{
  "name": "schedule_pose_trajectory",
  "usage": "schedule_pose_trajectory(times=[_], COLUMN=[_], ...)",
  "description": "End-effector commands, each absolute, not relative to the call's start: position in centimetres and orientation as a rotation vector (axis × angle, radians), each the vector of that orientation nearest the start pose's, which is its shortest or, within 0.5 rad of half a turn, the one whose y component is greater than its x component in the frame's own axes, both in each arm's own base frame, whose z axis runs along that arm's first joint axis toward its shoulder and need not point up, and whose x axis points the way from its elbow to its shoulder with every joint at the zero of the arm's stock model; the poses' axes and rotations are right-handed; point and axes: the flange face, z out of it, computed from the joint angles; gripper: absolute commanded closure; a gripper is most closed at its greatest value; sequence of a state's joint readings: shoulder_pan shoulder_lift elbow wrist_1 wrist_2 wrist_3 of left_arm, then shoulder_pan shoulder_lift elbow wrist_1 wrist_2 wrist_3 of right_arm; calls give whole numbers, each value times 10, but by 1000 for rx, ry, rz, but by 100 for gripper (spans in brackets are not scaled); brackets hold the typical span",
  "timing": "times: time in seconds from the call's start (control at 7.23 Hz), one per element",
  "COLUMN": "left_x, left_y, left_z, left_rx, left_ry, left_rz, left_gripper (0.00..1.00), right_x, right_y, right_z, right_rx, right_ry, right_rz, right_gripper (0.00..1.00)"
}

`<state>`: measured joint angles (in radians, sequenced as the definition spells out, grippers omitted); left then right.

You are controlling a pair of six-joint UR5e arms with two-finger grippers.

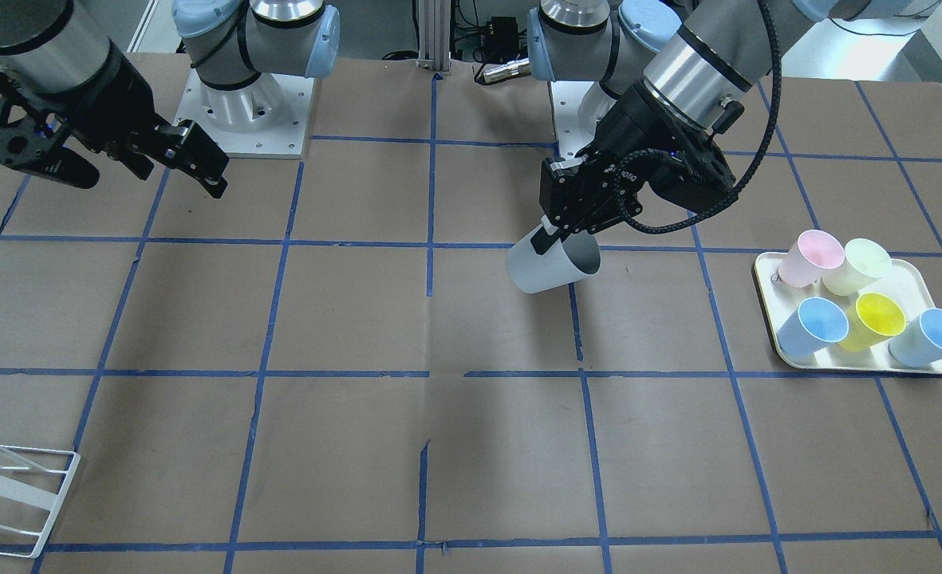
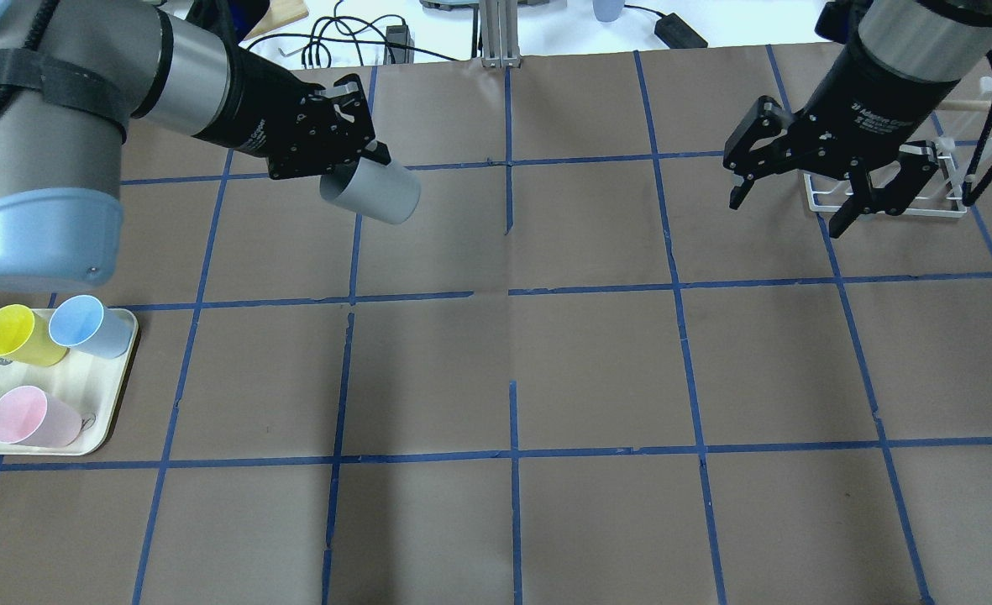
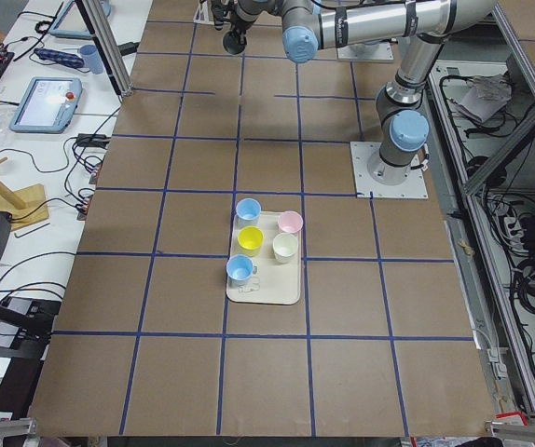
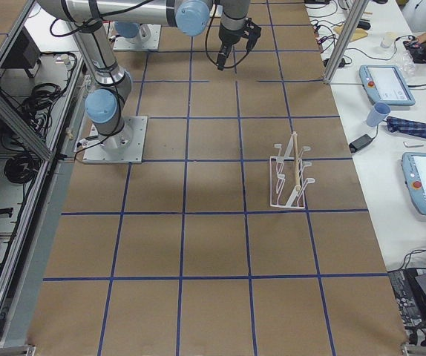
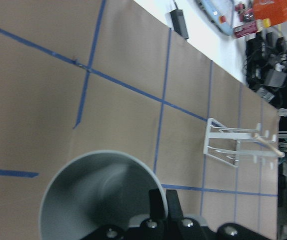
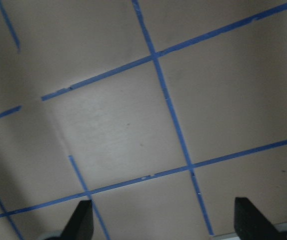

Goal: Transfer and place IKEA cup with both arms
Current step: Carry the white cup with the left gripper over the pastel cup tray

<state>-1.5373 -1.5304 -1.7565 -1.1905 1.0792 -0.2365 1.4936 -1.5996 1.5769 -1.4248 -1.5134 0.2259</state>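
The pale grey-white IKEA cup point(image 1: 546, 269) hangs tilted almost on its side above the table, left of the centre line in the overhead view point(image 2: 376, 193). My left gripper point(image 1: 552, 233) is shut on its rim, one finger inside the mouth and one outside. The left wrist view shows the cup's open mouth point(image 5: 96, 192) with the fingers point(image 5: 164, 202) pinching the rim. My right gripper point(image 2: 785, 214) is open and empty, held above the table at the far right, well apart from the cup. It also shows in the front view point(image 1: 147, 179) and the right wrist view point(image 6: 163, 222).
A cream tray point(image 1: 766, 275) holds pink, pale green, yellow and two light blue cups at my left side; it also shows in the overhead view point(image 2: 118, 391). A white wire rack point(image 2: 953, 206) stands beyond my right gripper, also in the front view point(image 1: 20, 494). Blue tape lines grid the brown table.
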Motion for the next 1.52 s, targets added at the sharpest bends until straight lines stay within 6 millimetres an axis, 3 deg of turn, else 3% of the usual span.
schedule_pose_trajectory(times=[0.0, 0.14, 0.28, 0.42, 0.55, 0.83, 0.97, 1.38], left_x=[-139, -126, -111, -84, -41, 50, 97, 199], left_y=[-483, -482, -480, -480, -481, -483, -481, -464], left_z=[473, 472, 466, 466, 466, 453, 441, 417], left_rx=[156, 109, -82, -182, -171, -239, -324, -959], left_ry=[-2854, -2980, -3115, -3248, -3346, -3325, -3295, -3238], left_rz=[90, 83, 49, 0, -59, -177, -226, -134], left_gripper=[97, 94, 98, 100, 100, 100, 100, 100], right_x=[122, 122, 119, 118, 122, 122, 125, 130], right_y=[-465, -466, -468, -469, -471, -467, -463, -459], right_z=[485, 482, 484, 488, 488, 473, 476, 472], right_rx=[411, 379, 285, 277, 288, 277, 275, 266], right_ry=[3152, 3155, 3165, 3166, 3156, 3152, 3133, 3084], right_rz=[186, 199, 191, 155, 97, 133, 111, 102], right_gripper=[0, 0, 0, 0, 0, 0, 0, 0])
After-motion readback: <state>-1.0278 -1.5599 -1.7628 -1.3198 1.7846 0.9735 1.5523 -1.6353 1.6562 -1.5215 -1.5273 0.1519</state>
